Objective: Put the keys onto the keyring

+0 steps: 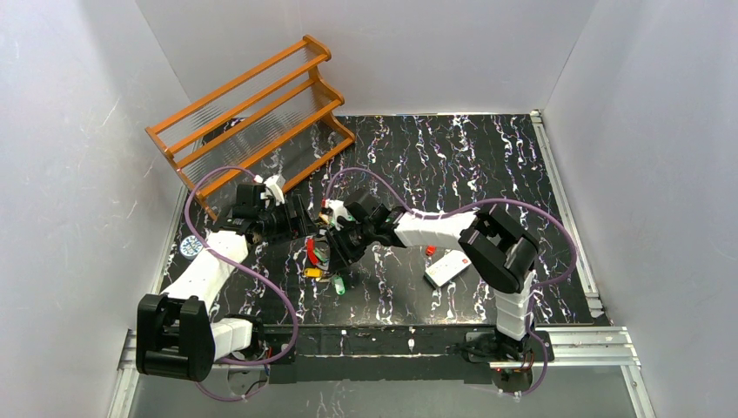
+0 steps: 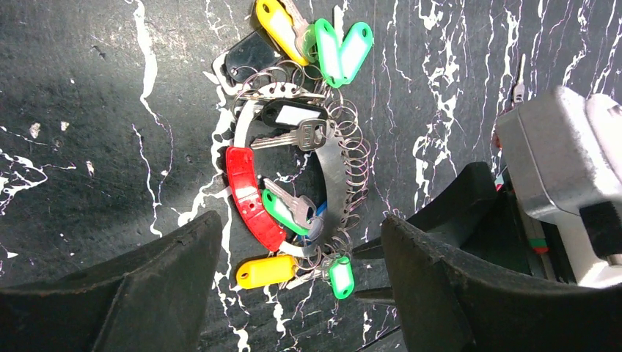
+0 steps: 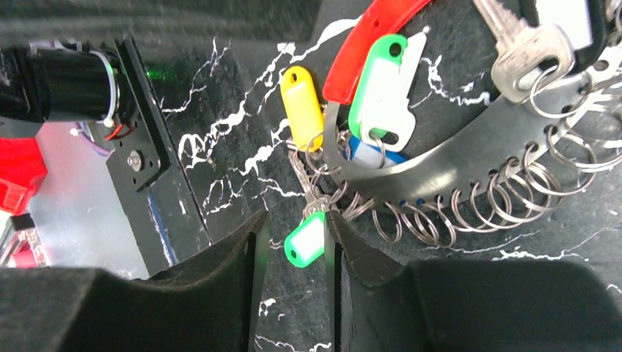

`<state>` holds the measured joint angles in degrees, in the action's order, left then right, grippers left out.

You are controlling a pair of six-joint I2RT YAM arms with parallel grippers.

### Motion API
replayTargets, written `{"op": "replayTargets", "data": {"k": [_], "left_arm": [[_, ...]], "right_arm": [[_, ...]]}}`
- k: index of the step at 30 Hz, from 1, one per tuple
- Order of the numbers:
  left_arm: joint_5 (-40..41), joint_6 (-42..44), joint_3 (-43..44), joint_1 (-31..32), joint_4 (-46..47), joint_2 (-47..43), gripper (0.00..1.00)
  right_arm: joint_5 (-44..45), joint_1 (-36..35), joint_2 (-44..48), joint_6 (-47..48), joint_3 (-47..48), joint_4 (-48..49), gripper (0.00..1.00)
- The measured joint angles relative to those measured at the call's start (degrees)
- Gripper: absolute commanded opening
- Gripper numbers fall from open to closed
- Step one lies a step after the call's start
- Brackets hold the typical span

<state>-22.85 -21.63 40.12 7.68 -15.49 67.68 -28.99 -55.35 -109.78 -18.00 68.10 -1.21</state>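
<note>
left wrist: left gripper [image 2: 297,224] spread wide over keyring [image 2: 336,183]. only right wrist shows right gripper [image 3: 297,220] straddling green key tag [image 3: 304,240], pinch unclear.

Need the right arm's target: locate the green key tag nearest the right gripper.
In the right wrist view, the green key tag lies on the table between the fingers of the right gripper, just below the yellow tag and left of the keyring and its small loops.
</note>
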Motion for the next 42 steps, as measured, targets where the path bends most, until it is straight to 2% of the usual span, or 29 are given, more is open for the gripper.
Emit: {"op": "replayTargets", "data": {"k": [7,15,19,24,28,40,42], "left_arm": [[0.37,0.0,0.0,0.0,-0.04,-0.02,0.78],[0.59,0.02,0.0,0.02,-0.42,-0.02,0.79],[0.61,0.02,0.0,0.0,-0.42,-0.02,0.79],[0.72,0.02,0.0,0.02,-0.44,-0.02,0.79],[0.81,0.04,0.0,0.02,-0.44,-0.02,0.79],[0.81,0.13,0.0,0.0,-0.5,-0.02,0.79],[0.83,0.15,0.0,0.02,-0.57,-0.02,0.79]], "right_arm": [[5.2,-0.55,-0.44,-1.31,2.01,-2.86,0.46],[7.82,-0.59,-2.6,-1.55,3.78,-5.27,0.42],[8.15,-0.66,-4.28,-1.51,5.05,-5.57,0.31],[9.68,-0.66,-4.35,-1.09,5.25,-6.12,0.09],[10.29,-0.66,-4.07,-0.2,5.29,-6.08,0.01],[16.04,-0.26,-3.19,7.54,6.69,-9.42,0.01],[17.7,0.09,-3.19,8.63,7.15,-9.97,0.06]]}}
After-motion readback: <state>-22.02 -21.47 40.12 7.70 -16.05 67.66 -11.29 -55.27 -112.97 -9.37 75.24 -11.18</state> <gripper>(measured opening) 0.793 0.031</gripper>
